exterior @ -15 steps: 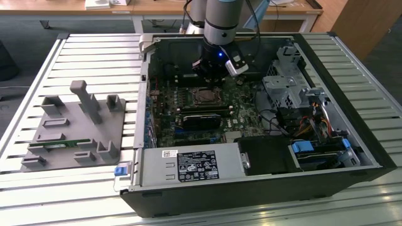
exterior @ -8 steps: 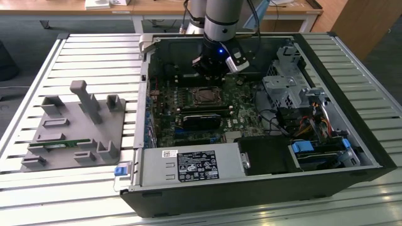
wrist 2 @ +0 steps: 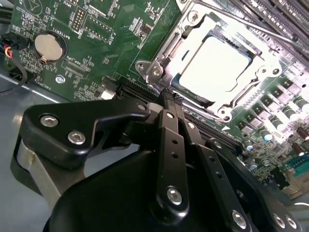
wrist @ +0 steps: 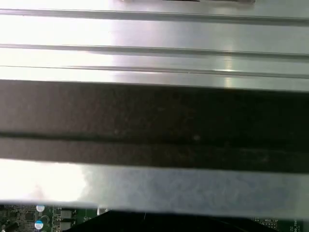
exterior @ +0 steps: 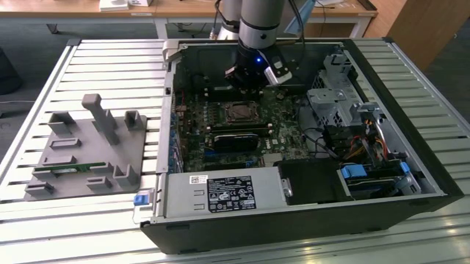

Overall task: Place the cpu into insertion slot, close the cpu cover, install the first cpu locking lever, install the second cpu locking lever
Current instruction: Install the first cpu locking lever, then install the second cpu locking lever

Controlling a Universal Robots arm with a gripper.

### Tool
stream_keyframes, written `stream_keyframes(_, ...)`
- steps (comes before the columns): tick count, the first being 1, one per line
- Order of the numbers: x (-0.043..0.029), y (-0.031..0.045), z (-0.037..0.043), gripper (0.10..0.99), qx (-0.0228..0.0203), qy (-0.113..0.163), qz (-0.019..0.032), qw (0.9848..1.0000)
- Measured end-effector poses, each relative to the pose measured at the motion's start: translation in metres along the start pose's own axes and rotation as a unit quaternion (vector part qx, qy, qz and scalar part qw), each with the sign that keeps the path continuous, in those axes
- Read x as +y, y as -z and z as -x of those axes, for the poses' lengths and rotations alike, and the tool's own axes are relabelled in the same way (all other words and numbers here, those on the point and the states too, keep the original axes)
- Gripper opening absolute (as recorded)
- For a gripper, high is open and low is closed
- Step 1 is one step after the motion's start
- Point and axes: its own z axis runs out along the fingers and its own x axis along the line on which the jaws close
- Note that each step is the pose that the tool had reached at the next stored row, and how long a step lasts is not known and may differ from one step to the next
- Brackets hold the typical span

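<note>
Gripper (wrist 2: pixel 170 96) hangs just beside the insertion slot (wrist 2: pixel 217 72), fingers pressed together and empty, tips near the slot's edge. Cpu (wrist 2: pixel 215 67) already sits in the slot, with the cpu cover (wrist 2: pixel 186 46) down around it, the chip showing through its window.

the arm (exterior: pixel 258 22) comes down near upright from the far side in the exterior view, a grey tube ending in a black wrist section with a small blue light lit on it. below that sits the black gripper (exterior: pixel 248 88), pointing downward with a white and black block fixed to its side, toward the exterior view's right. in the second wrist view the gripper (wrist 2: pixel 170 99) shows as black linkage bars studded with silver screws, its two slim fingers (wrist 2: pixel 169 108) brought together, tips meeting with no gap between them.
</note>
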Motion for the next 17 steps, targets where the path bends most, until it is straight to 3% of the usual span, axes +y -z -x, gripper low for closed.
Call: stream_keyframes(17,-0.0099,0.0007,0.0006,0.106,0.0,0.0,0.0,1.0)
